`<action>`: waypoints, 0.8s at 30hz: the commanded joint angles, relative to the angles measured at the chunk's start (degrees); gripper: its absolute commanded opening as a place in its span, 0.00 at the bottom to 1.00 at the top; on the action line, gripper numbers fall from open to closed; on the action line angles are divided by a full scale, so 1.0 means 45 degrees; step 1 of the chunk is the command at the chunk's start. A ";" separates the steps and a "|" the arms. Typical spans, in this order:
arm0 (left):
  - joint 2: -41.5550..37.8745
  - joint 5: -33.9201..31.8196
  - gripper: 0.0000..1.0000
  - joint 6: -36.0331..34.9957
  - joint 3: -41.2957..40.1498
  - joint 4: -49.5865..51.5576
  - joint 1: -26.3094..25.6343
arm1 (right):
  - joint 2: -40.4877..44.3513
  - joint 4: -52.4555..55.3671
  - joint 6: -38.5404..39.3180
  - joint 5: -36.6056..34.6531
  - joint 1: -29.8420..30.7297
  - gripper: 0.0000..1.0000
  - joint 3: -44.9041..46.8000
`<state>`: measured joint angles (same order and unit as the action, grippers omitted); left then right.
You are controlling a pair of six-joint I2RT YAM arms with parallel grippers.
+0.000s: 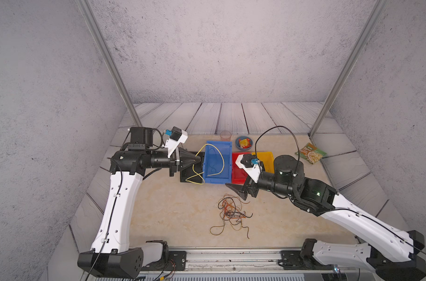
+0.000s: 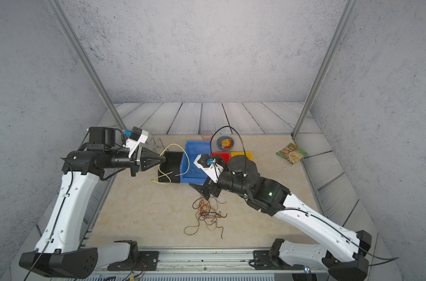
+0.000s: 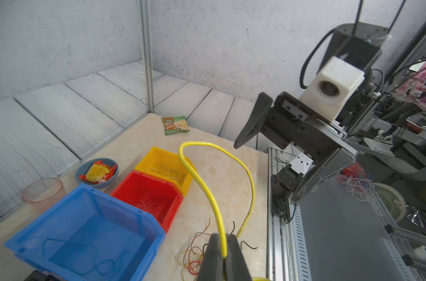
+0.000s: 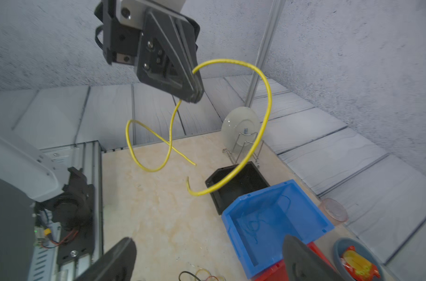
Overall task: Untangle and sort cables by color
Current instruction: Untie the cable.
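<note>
Near black bin point(image 2: 174, 161): left hand point(image 1: 199, 160) pinches yellow cable point(image 3: 197, 144), loops dangling | right hand point(image 4: 208, 239) wide, above tangle point(image 1: 231, 211)

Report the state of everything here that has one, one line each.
left gripper, shut on the yellow cable.
right gripper, open, empty.
yellow cable, hanging in loops, both ends loose.
cable tangle, knotted on the table.
blue bin, holds blue cable.
red bin, holds red strands.
yellow bin, holds thin strands.
bowl, holds a snack packet.
cup, upright.
plate, standing on edge.
</note>
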<state>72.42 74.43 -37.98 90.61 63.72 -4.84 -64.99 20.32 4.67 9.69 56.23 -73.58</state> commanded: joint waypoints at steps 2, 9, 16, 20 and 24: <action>-0.0037 0.0502 0.00 -0.5570 0.0285 0.3787 -0.0422 | -0.0846 -0.0388 -0.2017 0.1825 -0.0016 0.93 -0.0554; -0.0116 0.0575 0.00 -0.6228 0.0213 0.4144 -0.0428 | -0.1418 -0.1777 -0.2991 0.3115 -0.0016 0.12 -0.0426; -0.0172 0.0321 0.24 -0.5670 0.0144 0.3835 -0.0431 | -0.0433 -0.1669 -0.2500 0.0889 -0.0023 0.00 0.0093; -0.0253 -0.0185 0.64 -0.4103 -0.0262 0.2674 -0.0428 | 0.0131 -0.1038 -0.1859 -0.1133 -0.0109 0.00 0.0277; -0.0294 -0.1306 0.84 -0.2343 -0.1360 0.0883 -0.0443 | 0.0280 0.0764 -0.1268 -0.4040 -0.0623 0.00 -0.0017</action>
<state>71.33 72.25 -55.61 87.26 73.76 -6.57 -65.41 17.91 -3.62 3.49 55.00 -72.69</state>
